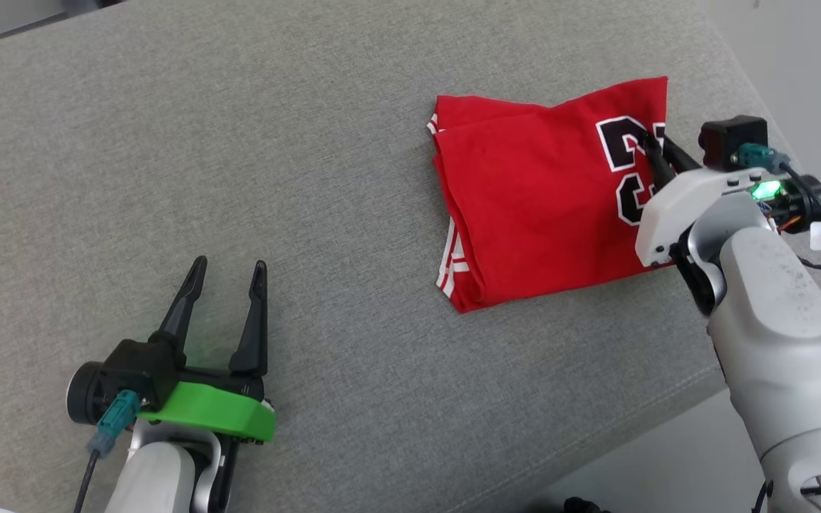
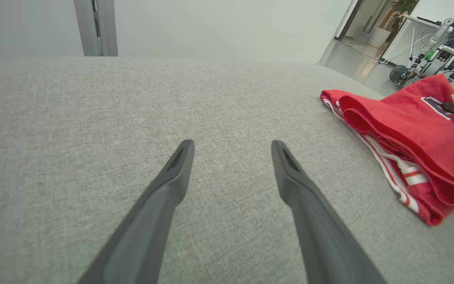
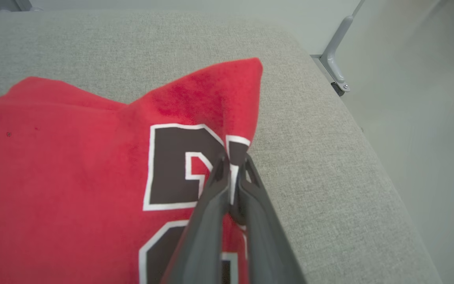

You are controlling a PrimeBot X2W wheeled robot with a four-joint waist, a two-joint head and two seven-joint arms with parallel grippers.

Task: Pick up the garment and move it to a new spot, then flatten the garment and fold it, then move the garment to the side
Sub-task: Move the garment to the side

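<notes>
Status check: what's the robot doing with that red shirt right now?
Right gripper shut on edge of folded red jersey. Left gripper open over grey cushion, away from it. Nothing in the way.

The left pincer (image 1: 231, 263) stands wide open, its two long dark fingers spread in a V with nothing between them. Behind the fingers sit a black base, a green collar (image 1: 218, 417) and the pale left forearm (image 1: 154, 477). The right pincer (image 3: 235, 159) is pressed closed, its fingers lying almost together and pinching the edge of the garment (image 3: 73, 157) at their tips. Just behind them come a white wrist housing (image 1: 688, 199) with a lit green lamp (image 1: 765, 190), a black camera (image 1: 732, 139) beside it, and the grey-white right forearm (image 1: 774, 299).
</notes>
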